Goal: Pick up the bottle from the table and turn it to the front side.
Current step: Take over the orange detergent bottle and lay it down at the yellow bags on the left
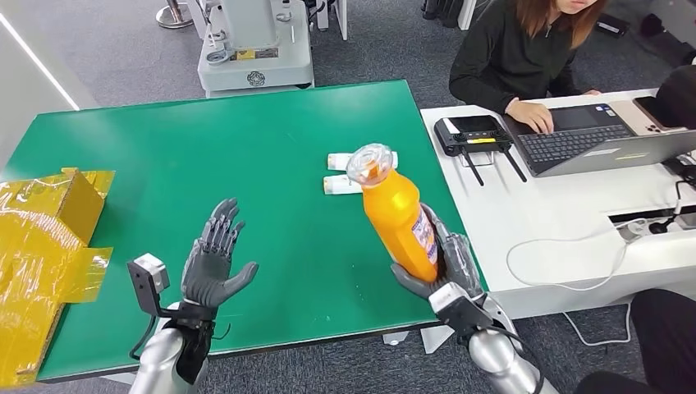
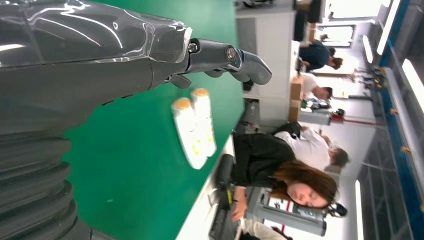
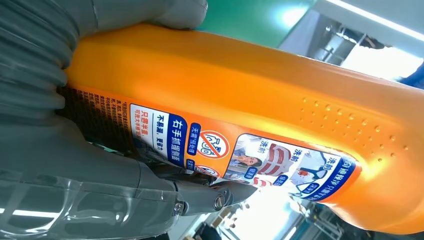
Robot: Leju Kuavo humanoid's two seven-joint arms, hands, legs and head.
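Bottle (image 1: 400, 220) off the green desk (image 1: 246, 156) in head view, tilted, clear cap up and away from the robot; right hand (image 1: 443, 267) fingers clamped round its lower body. Left hand (image 1: 215, 261) over the desk, back of the hand in view, fingers apart, holding nothing. Two white tubes (image 1: 349, 172) lie side by side beyond the bottle.

Left wrist: fingers (image 2: 240, 59) apart over desk, tubes (image 2: 196, 127) past them.

Right wrist: bottle (image 3: 240, 90) label side facing camera, thumb (image 3: 165, 12) pressed on it.

Two white tubes (image 1: 359, 172) side by side on green table (image 1: 205, 164), yellow box (image 1: 49, 213) (crumpled wrap), laptop (image 1: 591, 139)
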